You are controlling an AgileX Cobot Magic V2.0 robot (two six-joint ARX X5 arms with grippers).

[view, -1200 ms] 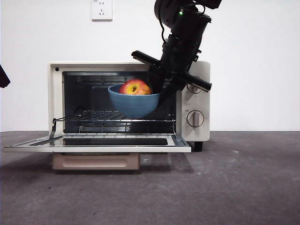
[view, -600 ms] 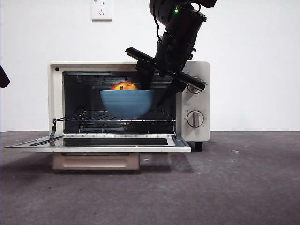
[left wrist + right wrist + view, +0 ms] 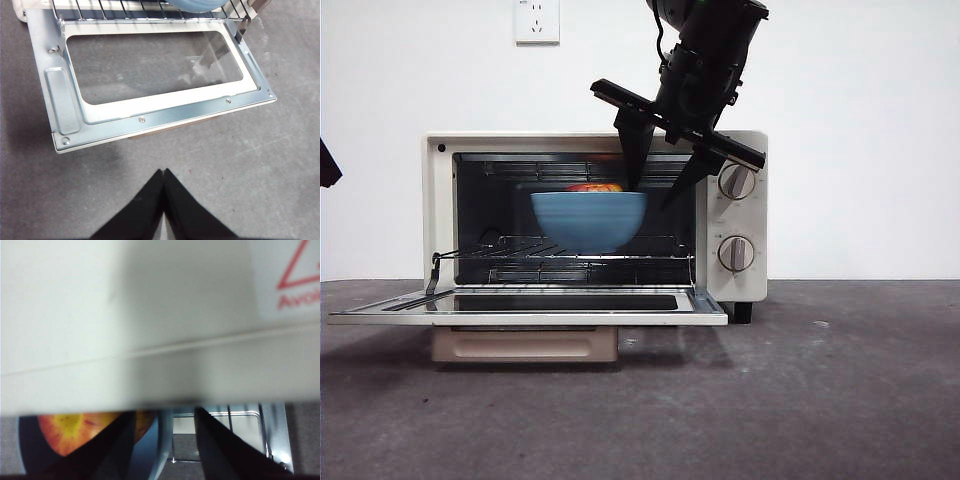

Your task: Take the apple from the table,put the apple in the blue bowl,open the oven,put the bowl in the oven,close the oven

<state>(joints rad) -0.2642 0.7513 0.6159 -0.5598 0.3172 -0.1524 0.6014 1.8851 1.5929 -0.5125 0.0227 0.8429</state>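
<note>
- Currently the blue bowl (image 3: 588, 220) sits on the rack inside the oven (image 3: 595, 225), centre frame, the apple (image 3: 594, 187) barely showing above its rim.
- Right gripper (image 3: 654, 190), jaws parted astride that rim, could snag and tip it when lifting.
- Left gripper (image 3: 163, 176), pinched together, waits over the table (image 3: 260, 170).

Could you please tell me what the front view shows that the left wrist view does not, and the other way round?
Only the front view shows the oven's whole body with its two knobs, the apple peeking over the bowl's rim, the wall socket, and the right gripper open at the bowl's rim.

Only the left wrist view shows the left gripper shut over the table, and the door's window from above.

Both show the open oven door, the wire rack and the blue bowl.
</note>
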